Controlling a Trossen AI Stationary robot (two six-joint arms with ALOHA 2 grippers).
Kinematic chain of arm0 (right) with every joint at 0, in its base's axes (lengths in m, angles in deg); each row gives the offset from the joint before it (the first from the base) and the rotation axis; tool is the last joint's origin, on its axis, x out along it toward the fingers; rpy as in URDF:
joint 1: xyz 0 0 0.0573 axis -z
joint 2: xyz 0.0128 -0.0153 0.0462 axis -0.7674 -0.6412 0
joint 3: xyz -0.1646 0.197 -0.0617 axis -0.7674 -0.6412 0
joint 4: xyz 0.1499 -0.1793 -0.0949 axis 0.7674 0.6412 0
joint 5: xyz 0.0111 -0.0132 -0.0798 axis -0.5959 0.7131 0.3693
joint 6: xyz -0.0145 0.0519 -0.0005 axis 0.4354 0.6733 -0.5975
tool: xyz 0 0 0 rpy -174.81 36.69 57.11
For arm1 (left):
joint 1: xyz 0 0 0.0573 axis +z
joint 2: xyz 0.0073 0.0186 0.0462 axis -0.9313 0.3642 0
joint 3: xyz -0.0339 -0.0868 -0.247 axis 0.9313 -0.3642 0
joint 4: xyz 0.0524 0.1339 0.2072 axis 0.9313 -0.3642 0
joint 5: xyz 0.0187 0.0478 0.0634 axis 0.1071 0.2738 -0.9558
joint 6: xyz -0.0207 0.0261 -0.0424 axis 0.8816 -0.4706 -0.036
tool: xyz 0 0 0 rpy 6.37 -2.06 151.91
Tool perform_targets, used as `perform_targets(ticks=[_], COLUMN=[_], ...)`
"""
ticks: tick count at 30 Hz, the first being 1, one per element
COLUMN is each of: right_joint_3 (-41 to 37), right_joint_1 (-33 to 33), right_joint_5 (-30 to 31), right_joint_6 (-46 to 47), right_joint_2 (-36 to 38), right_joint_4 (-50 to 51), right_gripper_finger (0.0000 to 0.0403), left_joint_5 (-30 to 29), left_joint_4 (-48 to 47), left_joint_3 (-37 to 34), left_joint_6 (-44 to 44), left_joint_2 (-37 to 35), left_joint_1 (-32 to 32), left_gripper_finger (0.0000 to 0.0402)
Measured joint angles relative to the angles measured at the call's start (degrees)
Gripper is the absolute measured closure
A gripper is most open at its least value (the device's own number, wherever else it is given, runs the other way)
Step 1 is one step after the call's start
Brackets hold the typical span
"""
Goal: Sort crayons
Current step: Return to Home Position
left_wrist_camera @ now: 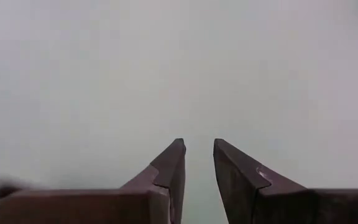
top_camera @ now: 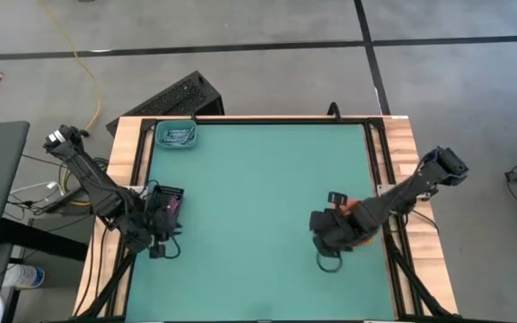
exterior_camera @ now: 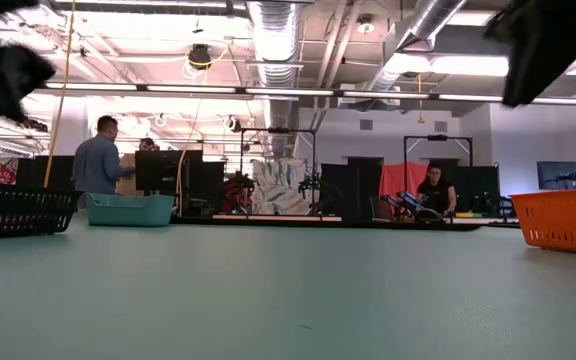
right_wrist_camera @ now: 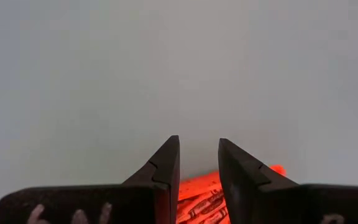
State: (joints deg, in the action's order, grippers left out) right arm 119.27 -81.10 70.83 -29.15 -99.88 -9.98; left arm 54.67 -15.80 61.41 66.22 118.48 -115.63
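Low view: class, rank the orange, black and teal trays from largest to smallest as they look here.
Largest: orange tray and black tray, too alike to rank; both are cut off at the picture's edges.
Smallest: teal tray, though it stands farther from the camera.

A teal-green tabletop carries a small teal plastic tray at its far left corner, a black mesh tray at the left edge and an orange mesh tray at the right. Beyond, a person in a blue shirt stands and a person in dark clothing sits.
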Motion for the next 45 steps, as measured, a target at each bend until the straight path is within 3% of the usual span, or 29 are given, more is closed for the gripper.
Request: perform_targets(ticks=[5,8,13,17,20,24,32,40,45], right_joint_3=[-3.72,-8.37,-18.48,-26.9,-32.54,-38.42,-44.45,-51.27,-55.98], right_joint_1=[-10.0,-13.0,-10.14,-4.45,0.94,8.79,24.32,40.94,50.09], right_joint_5=[12.2,18.86,20.21,19.3,16.11,11.02,0.63,-13.47,-21.8], right_joint_6=[3.25,4.29,1.76,-7.62,-16.76,-25.68,-35.31,-40.48,-40.58], right_joint_2=[3.9,7.47,13.34,18.55,22.7,28.43,36.83,42.21,44.39], right_joint_4=[-4.79,-11.1,-20.53,-32.96,-43.7,-53.27,-58.36,-68.05,-71.94], right_gripper_finger=[0.03,0.03,0.03,0.03,0.03,0.03,0.0301,0.0301,0.0301], left_joint_5=[-13.23,-16.58,-13.92,-7.69,-3.63,2.92,20.02,36.11,40.92], left_joint_4=[10.14,14.96,22.11,26.93,31.0,42.36,66.29,68.98,71.5], left_joint_3=[0.0,0.0,0.0,0.0,-0.77,-7.04,-18.36,-21.18,-22.3], left_joint_6=[-14.41,-22.64,-33.98,-41.21,-46.03,-51.38,-56.08,-55.7,-55.75], left_joint_2=[3.45,4.34,4.46,4.45,4.44,4.06,4.06,4.11,4.08], left_joint_1=[-3.05,-2.63,1.72,6.27,10.31,16.88,34.51,50.34,56.55], left_gripper_finger=[0.0329,0.0329,0.0329,0.0329,0.0329,0.0329,0.0329,0.0329,0.0329])
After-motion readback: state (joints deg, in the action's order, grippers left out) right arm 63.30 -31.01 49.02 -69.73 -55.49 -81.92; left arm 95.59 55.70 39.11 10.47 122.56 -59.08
